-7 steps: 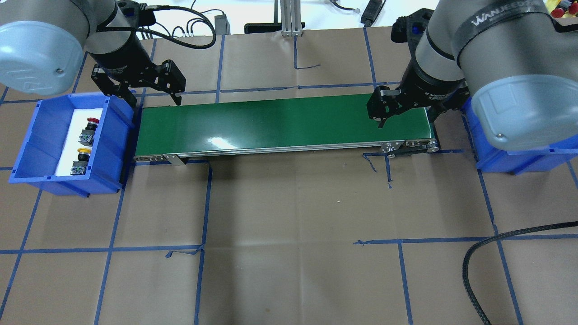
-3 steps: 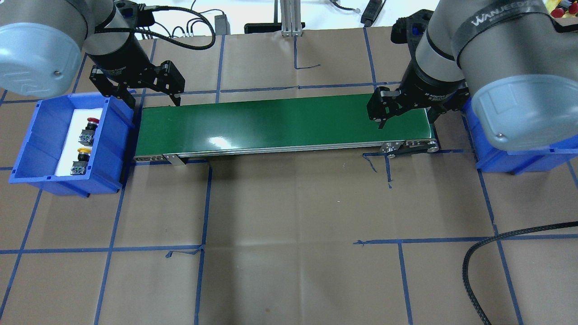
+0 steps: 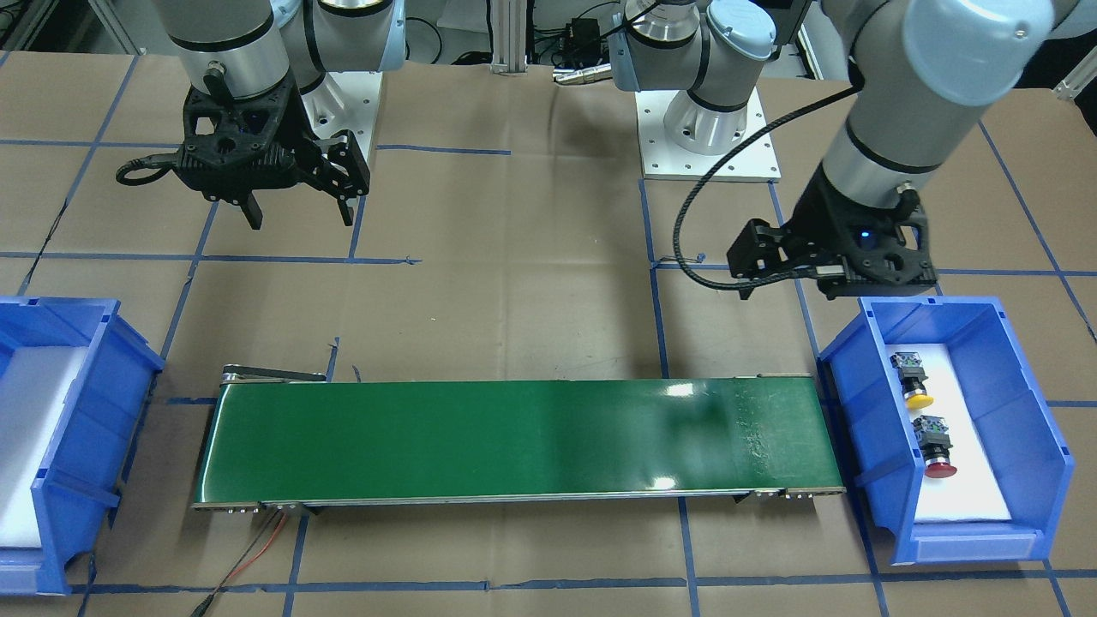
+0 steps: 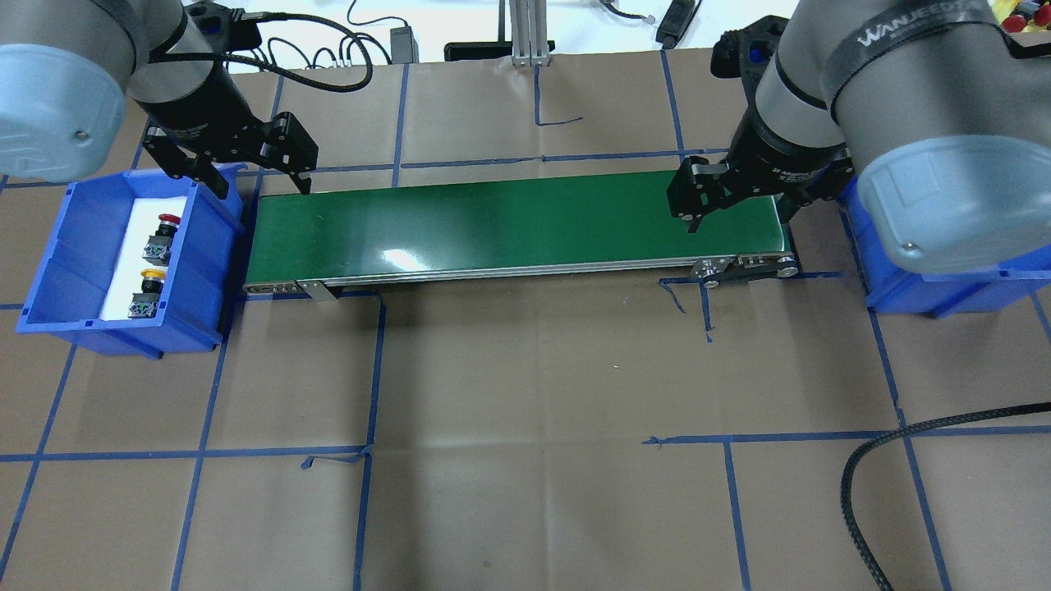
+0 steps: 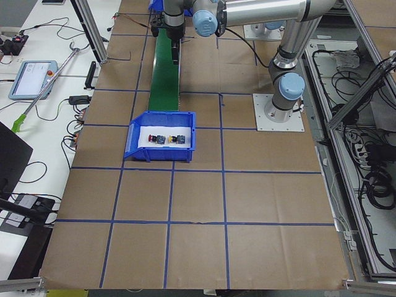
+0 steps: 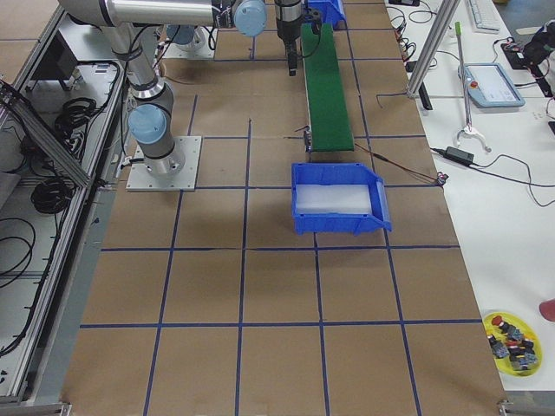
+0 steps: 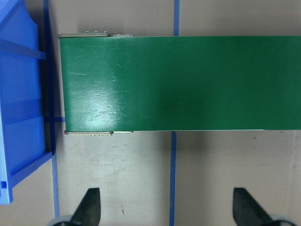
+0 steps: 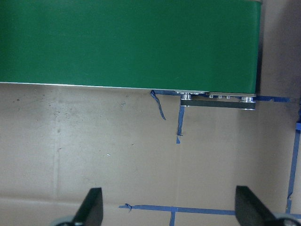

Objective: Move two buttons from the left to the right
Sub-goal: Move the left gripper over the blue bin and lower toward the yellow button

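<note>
Left gripper [image 4: 263,190] moved nearer blue bin [image 4: 57,246], jaws spread, right gripper [image 4: 743,222] unmoved, likewise spread, right arm [image 4: 903,49] lettered WANJEED

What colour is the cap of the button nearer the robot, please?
Yellow; the button shows best in the front-facing view.

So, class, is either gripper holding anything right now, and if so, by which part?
Nothing is held. The left gripper and right gripper are both open and empty; the red button and yellow button lie in the blue bin.

The left claw [image 4: 263,189] and right claw [image 3: 301,218] both hover with jaws spread.
</note>
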Controlling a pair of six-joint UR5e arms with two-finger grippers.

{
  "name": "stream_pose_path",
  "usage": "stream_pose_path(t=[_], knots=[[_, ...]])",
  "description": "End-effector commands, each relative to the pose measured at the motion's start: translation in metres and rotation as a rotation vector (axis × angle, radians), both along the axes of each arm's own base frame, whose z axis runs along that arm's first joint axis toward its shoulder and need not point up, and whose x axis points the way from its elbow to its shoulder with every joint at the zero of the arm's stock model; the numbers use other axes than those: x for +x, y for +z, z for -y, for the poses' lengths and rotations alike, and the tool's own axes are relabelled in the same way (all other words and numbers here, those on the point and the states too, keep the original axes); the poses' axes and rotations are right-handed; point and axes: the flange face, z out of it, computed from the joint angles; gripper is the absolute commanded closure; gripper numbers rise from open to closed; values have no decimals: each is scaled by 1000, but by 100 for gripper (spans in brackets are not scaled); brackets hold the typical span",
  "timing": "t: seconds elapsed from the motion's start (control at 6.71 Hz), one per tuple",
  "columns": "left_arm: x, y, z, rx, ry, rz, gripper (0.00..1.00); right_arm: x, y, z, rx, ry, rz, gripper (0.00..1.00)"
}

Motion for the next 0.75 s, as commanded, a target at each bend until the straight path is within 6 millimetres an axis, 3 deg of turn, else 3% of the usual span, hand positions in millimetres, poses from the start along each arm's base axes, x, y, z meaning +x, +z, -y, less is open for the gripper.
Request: stream_pose_path(t=[0.0, 0.3, 0.45, 0.6], knots=[[78, 0, 3, 2, -16, 2, 0, 0, -1, 0, 4, 0, 0, 0], [209, -16, -8, 27, 0, -13, 0, 1, -2, 0, 5, 2, 0, 0], [247, -28, -13, 42, 20, -22, 0, 1, -3, 1, 5, 2, 0, 0], [263, -39, -12, 58, 37, -32, 0, 1, -4, 1, 7, 2, -1, 0]])
